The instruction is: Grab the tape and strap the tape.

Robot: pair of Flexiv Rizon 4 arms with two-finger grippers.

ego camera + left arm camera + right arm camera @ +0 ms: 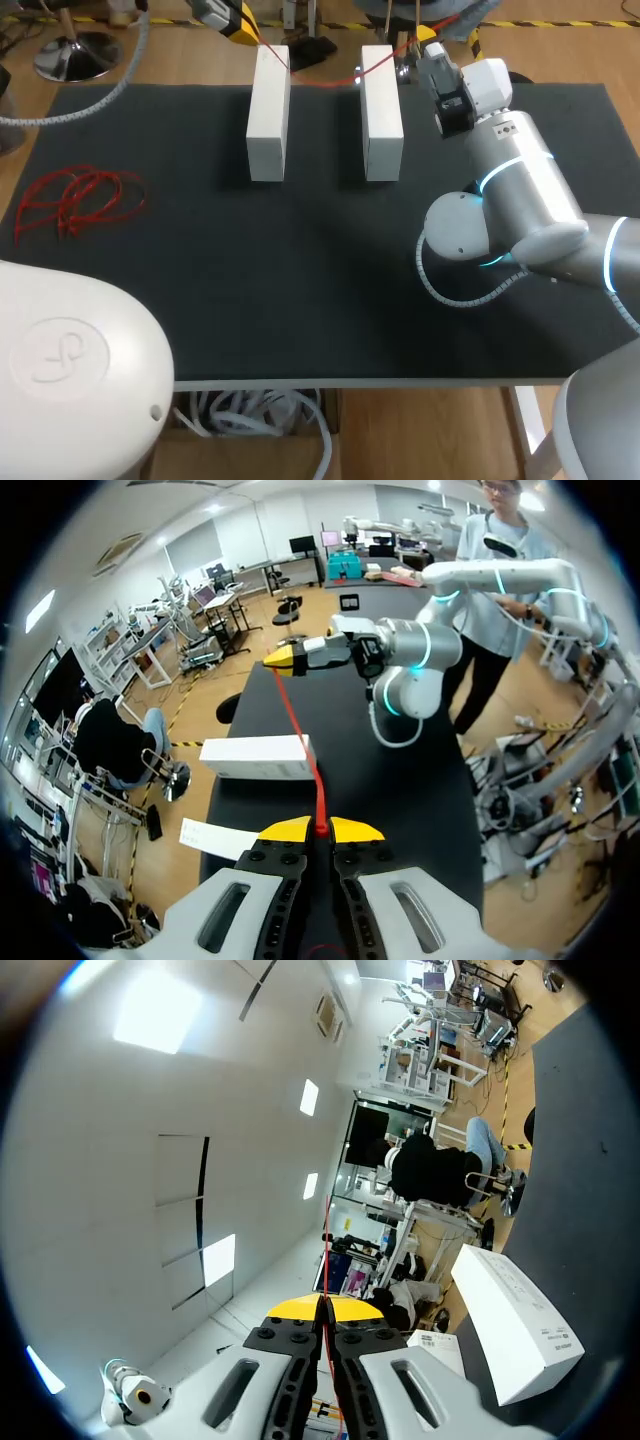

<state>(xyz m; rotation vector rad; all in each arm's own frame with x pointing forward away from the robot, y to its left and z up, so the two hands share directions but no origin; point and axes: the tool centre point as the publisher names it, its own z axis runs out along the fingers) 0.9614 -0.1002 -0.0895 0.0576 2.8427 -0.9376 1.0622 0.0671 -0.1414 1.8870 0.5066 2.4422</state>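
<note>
Left tool (320,830): yellow tips pressed together, pinching the end of a thin red tape (297,728). Right tool (325,1308): same, tips closed on the other end, with the tape coming out as a fine red line between them.

In the head view the tape spanned from the left tool (240,22), at the far edge left of centre, across the far ends of two blocks to the right tool (428,45), further right along that edge. It hung above both block tops and dipped slightly over the gap between them.

Both blocks were white, rectangular and smooth-faced with sharp edges. They stood side by side at the far middle of the table (300,280), long sides parallel and apart: left block (268,112), right block (381,112).

The table top was a flat, matte, dark mat.

A loose tangle (75,200) of the same red tape, all loops and curls, lay on the mat at the left, well apart from the blocks and touching neither tool.

The right arm (520,190), glossy silver-white with rounded joints, came in from the right with a ribbed white cable looped at its elbow. The left wrist view showed that arm's tool (285,658) ahead, at the far end of the tape, and a white block (258,758) under the tape run.
</note>
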